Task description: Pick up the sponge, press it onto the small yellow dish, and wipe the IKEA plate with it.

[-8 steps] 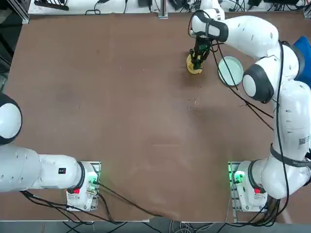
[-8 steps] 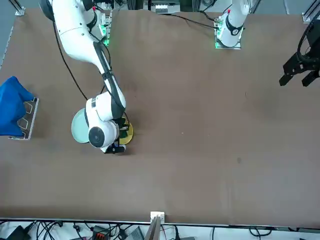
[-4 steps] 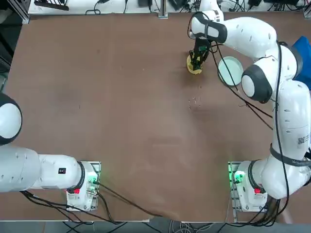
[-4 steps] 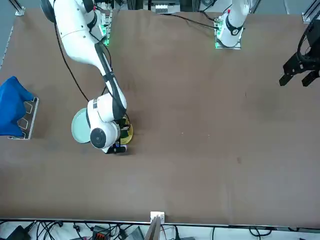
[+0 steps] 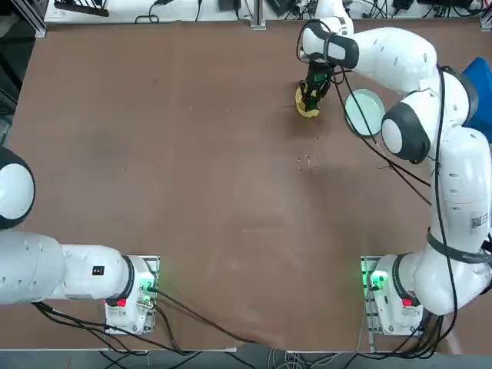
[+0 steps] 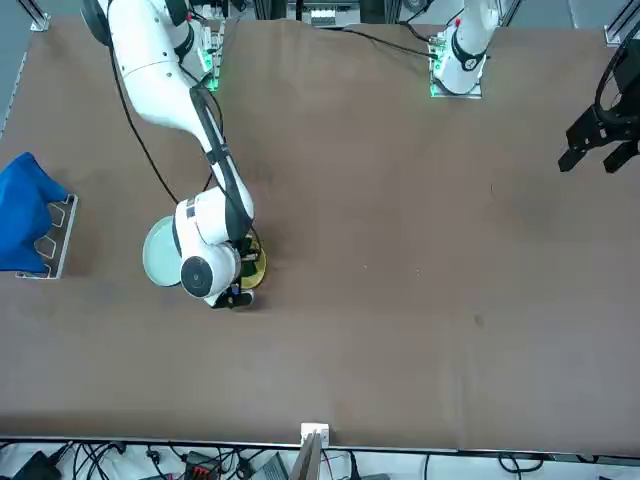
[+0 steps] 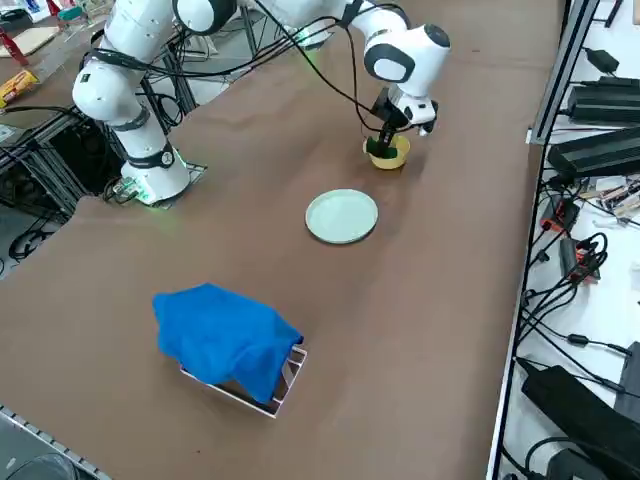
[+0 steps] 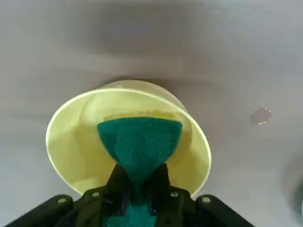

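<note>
Overhead view: right gripper (image 5: pixel 310 98) at the table's far right, over a small round glossy yellow dish (image 5: pixel 306 110), with a round pale mint plate with a raised rim (image 5: pixel 364 112) just beside it, not touching.

Front view: the wrist hides most of the dish (image 6: pixel 254 266); the plate (image 6: pixel 158 253) lies on its other side.

Right side view: the gripper (image 7: pixel 382 145) points down into the dish (image 7: pixel 389 156); the plate (image 7: pixel 342 216) lies near, and a blue cloth (image 7: pixel 225 338) well apart.

Wrist view: the fingers (image 8: pixel 160 178) are clenched on a rectangular sponge, green scouring top over yellow foam (image 8: pixel 139 142), pinching it narrow, its free end inside the dish (image 8: pixel 71 142). It looks light, soft and springy; a grip across the middle seems best. The dish may slide under pressure.
</note>
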Available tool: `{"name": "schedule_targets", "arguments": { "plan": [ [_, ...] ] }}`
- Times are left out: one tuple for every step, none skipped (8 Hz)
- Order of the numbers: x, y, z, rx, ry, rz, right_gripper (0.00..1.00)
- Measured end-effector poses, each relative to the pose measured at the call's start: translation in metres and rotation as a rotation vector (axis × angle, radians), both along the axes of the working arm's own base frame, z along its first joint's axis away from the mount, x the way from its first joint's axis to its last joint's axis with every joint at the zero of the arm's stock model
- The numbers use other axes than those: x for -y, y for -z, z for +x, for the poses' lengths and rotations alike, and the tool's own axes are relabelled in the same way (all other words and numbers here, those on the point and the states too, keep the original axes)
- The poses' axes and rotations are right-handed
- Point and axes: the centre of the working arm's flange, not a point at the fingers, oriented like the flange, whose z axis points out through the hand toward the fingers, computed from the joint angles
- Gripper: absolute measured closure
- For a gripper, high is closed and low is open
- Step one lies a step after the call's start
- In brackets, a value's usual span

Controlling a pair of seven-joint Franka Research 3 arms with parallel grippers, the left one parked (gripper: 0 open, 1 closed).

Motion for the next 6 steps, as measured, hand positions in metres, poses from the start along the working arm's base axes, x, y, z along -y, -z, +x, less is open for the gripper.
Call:
{"name": "schedule_targets", "arguments": {
  "plan": [
    [0.0,0.0004,0.0,0.0,-0.002,0.001,0.79],
    [-0.0001,0.0007,0.0003,0.002,-0.002,0.002,0.79],
    [-0.0002,0.0011,0.0003,0.003,-0.003,0.002,0.79],
    [-0.0003,0.0013,0.0003,0.003,-0.003,0.002,0.79],
    [-0.0003,0.0014,0.0004,0.003,-0.004,0.003,0.79],
    [-0.0003,0.0018,0.0004,0.003,-0.004,0.003,0.79]
  ]
}}
